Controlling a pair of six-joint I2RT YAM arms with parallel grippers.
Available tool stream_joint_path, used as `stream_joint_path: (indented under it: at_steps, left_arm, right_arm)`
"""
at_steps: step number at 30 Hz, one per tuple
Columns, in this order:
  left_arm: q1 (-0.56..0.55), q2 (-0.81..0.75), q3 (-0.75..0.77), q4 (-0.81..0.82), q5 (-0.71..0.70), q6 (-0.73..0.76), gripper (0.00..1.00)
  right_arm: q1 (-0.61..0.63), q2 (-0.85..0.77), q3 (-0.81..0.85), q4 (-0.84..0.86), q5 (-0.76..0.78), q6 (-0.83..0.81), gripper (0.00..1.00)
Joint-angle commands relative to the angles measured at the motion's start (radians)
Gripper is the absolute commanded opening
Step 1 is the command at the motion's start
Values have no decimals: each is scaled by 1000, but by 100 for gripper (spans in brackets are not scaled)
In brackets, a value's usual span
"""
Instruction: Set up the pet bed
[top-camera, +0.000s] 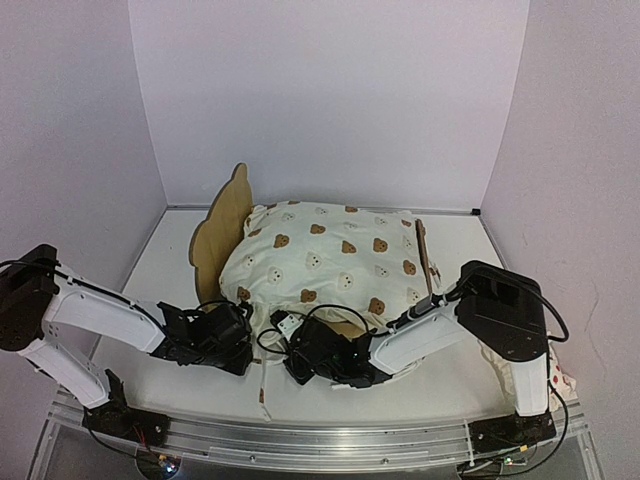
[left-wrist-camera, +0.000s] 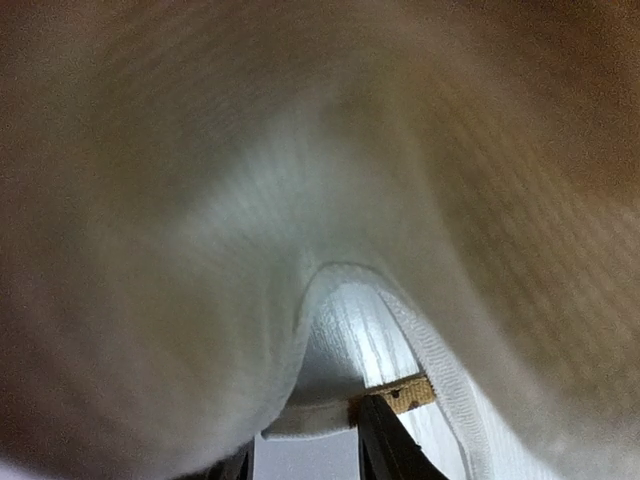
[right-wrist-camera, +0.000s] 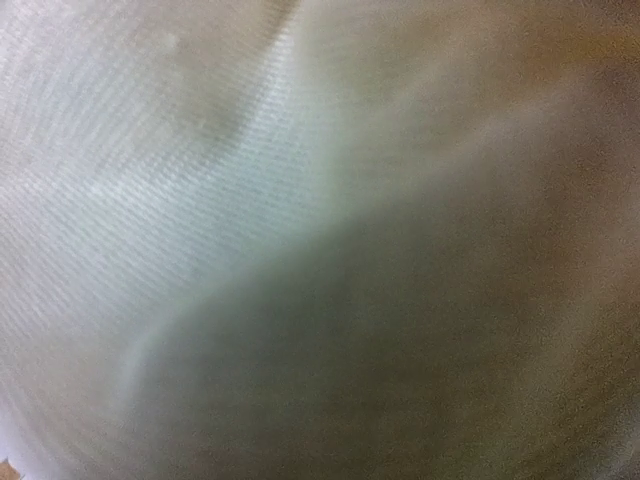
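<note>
The pet bed stands at the table's middle; its plywood bear-ear headboard (top-camera: 215, 228) is on the left and its foot rail (top-camera: 424, 262) on the right. The cream bear-print cushion (top-camera: 330, 262) lies heaped over the frame and hides the felt base. My left gripper (top-camera: 243, 328) is at the cushion's near-left edge. In the left wrist view it (left-wrist-camera: 305, 448) is open, its dark fingers (left-wrist-camera: 385, 445) just under the cushion's hem (left-wrist-camera: 310, 415) and a bear-print cushion tie (left-wrist-camera: 408, 393). My right gripper (top-camera: 293, 340) is pressed against the cushion's near edge. Cushion fabric (right-wrist-camera: 250, 200) fills the right wrist view, hiding the fingers.
A small white red-dotted pillow (top-camera: 563, 383) lies at the table's right edge behind the right arm. A cushion tie (top-camera: 263, 385) trails toward the near edge. White walls enclose the table on three sides. The metal rail (top-camera: 320, 432) runs along the front.
</note>
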Motion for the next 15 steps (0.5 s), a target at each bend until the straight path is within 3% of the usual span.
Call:
stream_joint_path:
  at_steps: [1,12,15]
  left_arm:
    - [-14,45,43,-57,-22,-36,33]
    - [-76,91,41,-95,-88,-122,2]
    - [-90,61,52,-100,-112,-119,0]
  right_arm:
    - [-1,-55,-11,2,18,14,9]
    - [-1,-73,-21,-1,21,15,9]
    - [-1,-78,-17,-4,12,17,9]
